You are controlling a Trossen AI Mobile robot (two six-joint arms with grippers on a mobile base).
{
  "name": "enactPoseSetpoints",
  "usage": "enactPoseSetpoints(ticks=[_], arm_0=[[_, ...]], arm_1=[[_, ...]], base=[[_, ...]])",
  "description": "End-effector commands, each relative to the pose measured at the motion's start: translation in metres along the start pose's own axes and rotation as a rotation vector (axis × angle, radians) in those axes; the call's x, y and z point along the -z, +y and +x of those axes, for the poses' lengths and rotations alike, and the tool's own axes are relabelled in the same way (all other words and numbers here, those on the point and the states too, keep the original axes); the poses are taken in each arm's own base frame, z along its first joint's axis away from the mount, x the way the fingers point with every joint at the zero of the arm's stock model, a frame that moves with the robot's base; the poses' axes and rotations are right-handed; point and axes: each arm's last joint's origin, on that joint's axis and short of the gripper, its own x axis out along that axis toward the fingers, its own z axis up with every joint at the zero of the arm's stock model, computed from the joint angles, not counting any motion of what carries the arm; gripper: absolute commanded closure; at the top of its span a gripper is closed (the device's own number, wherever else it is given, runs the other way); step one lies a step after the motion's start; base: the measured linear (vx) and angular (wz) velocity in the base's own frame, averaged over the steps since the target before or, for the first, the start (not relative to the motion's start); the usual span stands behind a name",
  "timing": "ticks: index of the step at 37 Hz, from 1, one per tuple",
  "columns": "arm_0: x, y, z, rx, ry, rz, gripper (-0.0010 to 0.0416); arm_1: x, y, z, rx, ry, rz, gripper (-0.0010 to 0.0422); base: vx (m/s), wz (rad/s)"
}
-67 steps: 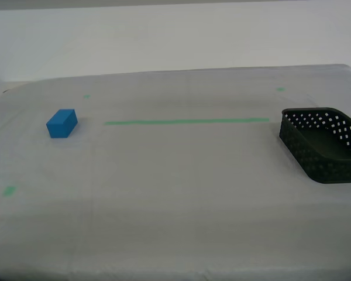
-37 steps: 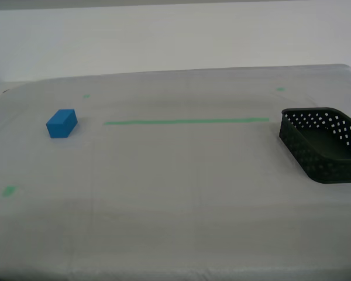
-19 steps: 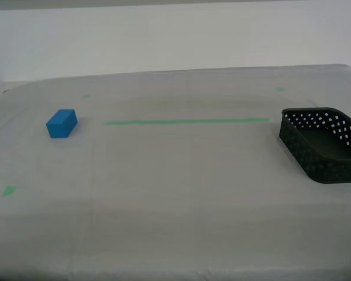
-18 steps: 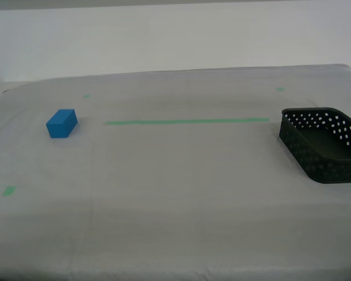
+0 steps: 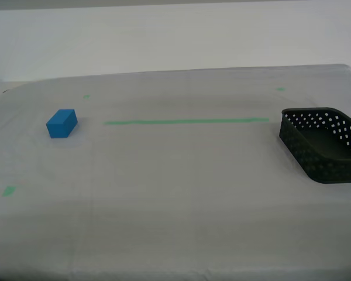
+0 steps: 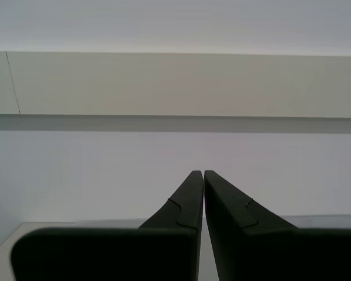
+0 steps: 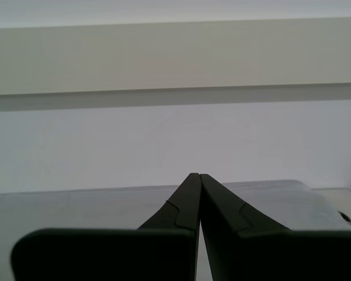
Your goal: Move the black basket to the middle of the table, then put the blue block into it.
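1. Neither step looks begun: the black basket (image 5: 323, 144) sits at the exterior view's right edge of the worktop (image 5: 181, 193), well apart from the blue block (image 5: 61, 123) at the exterior view's left.
2. Next, I judge, an arm must reach the basket's rim and bring it toward the green tape line (image 5: 186, 122).
3. My first pincer (image 7: 195, 177) and second pincer (image 6: 198, 174) each have tips pressed together, holding nothing, clear of everything.
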Motion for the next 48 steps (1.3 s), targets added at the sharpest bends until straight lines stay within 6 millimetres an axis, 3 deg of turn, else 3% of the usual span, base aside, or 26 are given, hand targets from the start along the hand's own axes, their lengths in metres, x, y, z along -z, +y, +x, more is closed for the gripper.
enactPoseSetpoints(ticks=[1, 33, 48], arm_0=[[-0.003, 0.000, -0.002, -0.001, 0.052, 0.011, 0.0406], [-0.050, -0.007, -0.029, -0.001, 0.449, 0.024, 0.0406], [-0.039, -0.021, -0.033, -0.055, 0.665, 0.118, 0.0406]], arm_1=[[-0.001, 0.000, 0.000, 0.000, -0.005, 0.001, 0.0412], [-0.001, 0.000, 0.000, 0.000, -0.005, 0.001, 0.0412], [0.000, 0.000, 0.000, 0.000, -0.004, 0.001, 0.0412]], base=[[0.000, 0.000], [0.000, 0.000], [0.000, 0.000]])
